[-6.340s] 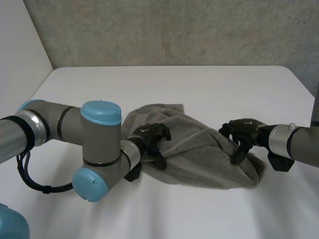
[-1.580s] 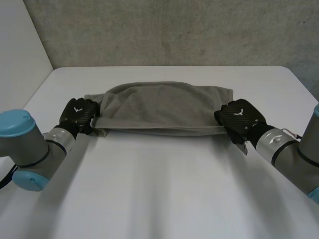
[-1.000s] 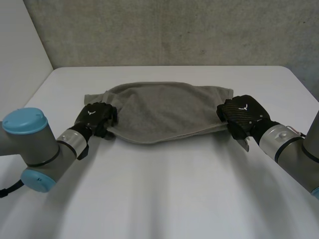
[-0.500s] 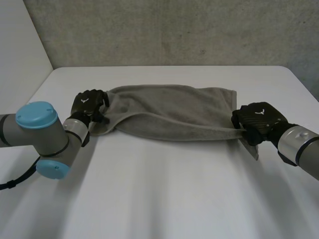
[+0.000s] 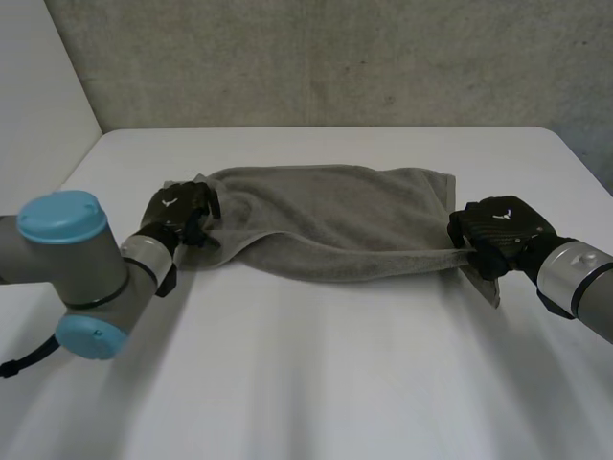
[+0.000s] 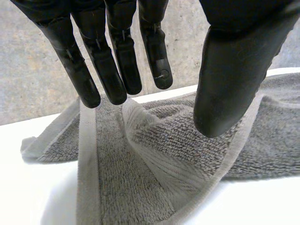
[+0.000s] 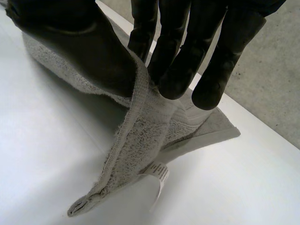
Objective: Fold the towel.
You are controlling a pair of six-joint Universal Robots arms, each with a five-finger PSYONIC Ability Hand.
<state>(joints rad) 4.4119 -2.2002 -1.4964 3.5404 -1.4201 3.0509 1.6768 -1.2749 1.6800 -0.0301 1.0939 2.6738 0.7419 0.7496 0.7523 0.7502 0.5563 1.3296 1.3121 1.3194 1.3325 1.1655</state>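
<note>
Grey towel [image 5: 330,216] lies spread across mid-frame on the white table [image 5: 335,383], with a concrete wall [image 5: 335,57] behind. Left hand [image 5: 177,213] is at its left end, fingers straight, thumb apart, seemingly gripping nothing. Right hand [image 5: 500,230] pinches the right corner between thumb and fingers.

Bright, even light, soft shadow under towel [image 5: 326,216]

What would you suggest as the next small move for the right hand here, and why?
Probably lower the right hand to the table and let go. It pinches a corner of the towel between thumb and fingers, raised, with the label dangling, while the left hand is open over the other end, lying on the table. That should leave the towel flat.
</note>
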